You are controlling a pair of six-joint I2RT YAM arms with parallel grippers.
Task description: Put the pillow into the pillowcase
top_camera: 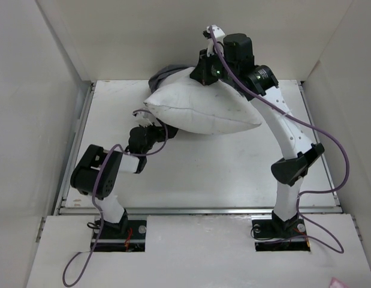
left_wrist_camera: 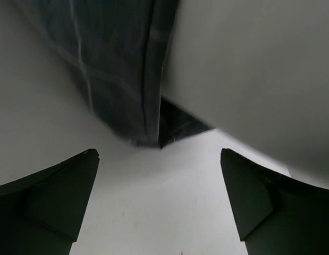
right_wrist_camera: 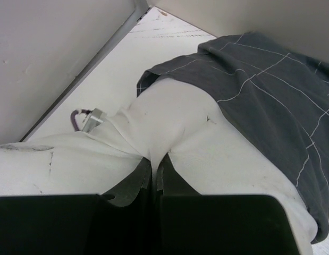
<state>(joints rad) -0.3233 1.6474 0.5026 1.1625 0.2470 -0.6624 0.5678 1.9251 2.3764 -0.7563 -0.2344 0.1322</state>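
Pillow (top_camera: 203,111), plump white soft cloth, long axis left-to-right at upper centre of the surface (top_camera: 221,174), far edge pinched in the closed right claw (right_wrist_camera: 154,172); limp grey grid-lined pillowcase (top_camera: 164,73) draped at its upper-left end, just ahead of the nearer left claw (left_wrist_camera: 159,155), spread wide and empty.

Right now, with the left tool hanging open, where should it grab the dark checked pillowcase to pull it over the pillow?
Probably the pillowcase hem, coming from below on the near left. There the hem droops clear of the pillow as a thin fold, just ahead of the open left tool. The right tool is shut on the pillow at the far end.
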